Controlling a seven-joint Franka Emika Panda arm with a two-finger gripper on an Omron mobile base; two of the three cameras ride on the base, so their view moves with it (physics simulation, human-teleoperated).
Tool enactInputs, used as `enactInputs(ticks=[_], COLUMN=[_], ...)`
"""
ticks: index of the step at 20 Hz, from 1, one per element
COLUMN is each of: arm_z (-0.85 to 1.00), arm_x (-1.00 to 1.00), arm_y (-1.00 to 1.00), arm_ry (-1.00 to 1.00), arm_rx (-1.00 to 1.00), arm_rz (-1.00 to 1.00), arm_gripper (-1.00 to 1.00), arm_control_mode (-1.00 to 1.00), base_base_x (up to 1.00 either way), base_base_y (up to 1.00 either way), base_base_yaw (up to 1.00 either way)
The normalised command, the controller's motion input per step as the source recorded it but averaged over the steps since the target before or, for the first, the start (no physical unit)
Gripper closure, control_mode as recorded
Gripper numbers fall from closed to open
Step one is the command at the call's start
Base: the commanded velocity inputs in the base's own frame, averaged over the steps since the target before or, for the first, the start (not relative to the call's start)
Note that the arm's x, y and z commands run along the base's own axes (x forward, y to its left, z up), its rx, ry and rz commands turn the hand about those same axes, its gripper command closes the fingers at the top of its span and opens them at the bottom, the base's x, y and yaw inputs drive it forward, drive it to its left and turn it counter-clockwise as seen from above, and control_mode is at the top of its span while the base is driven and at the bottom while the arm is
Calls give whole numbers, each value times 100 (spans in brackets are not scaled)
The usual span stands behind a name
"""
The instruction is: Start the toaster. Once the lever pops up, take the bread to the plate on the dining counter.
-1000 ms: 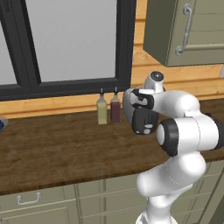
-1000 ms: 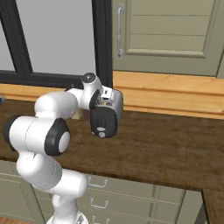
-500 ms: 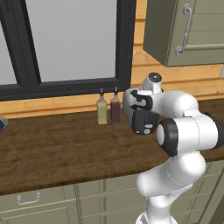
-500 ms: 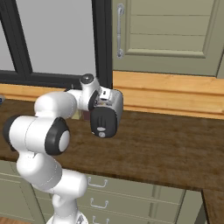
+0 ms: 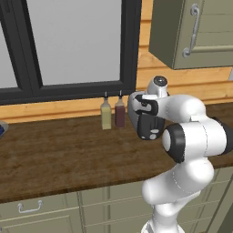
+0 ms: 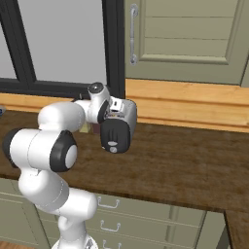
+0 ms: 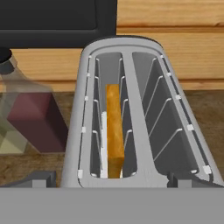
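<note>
The toaster [image 7: 131, 61] stands on the wooden counter by the wall, a silver box with two slots, directly under my hand. In the base views it is a rounded silver-white box [image 6: 121, 121] with a black end panel facing the robot [image 5: 146, 122]. The bread [image 7: 113, 127] stands on edge deep in the left slot, showing its golden-tan top edge. My gripper [image 7: 113, 180] hangs over the near end of the toaster, open, with one dark fingertip [image 7: 37, 179] just left of the body and the other over the near end of the right slot and nothing between them. The plate and the dining counter are out of view.
Two small bottles stand left of the toaster against the wall: a dark red one [image 7: 33, 118] [image 5: 120, 113] and a yellowish one [image 5: 106, 114]. A black window frame [image 5: 129, 45] rises behind them. A wall cabinet [image 6: 185, 39] hangs to the right.
</note>
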Motion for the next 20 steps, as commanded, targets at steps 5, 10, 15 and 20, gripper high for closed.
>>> enactInputs(ticks=[5, 10, 15, 20], arm_z=[-5, -5, -9, -3], arm_x=[2, 0, 0, 0], arm_y=[-7, 0, 0, 0], arm_ry=[0, 0, 0, 0], arm_rx=[0, 0, 0, 0], arm_rz=[0, 0, 0, 0], arm_gripper=[-100, -100, -100, -100], arm_control_mode=[-100, -100, -100, -100], base_base_x=[0, 0, 0, 0], base_base_y=[0, 0, 0, 0], base_base_yaw=[0, 0, 0, 0])
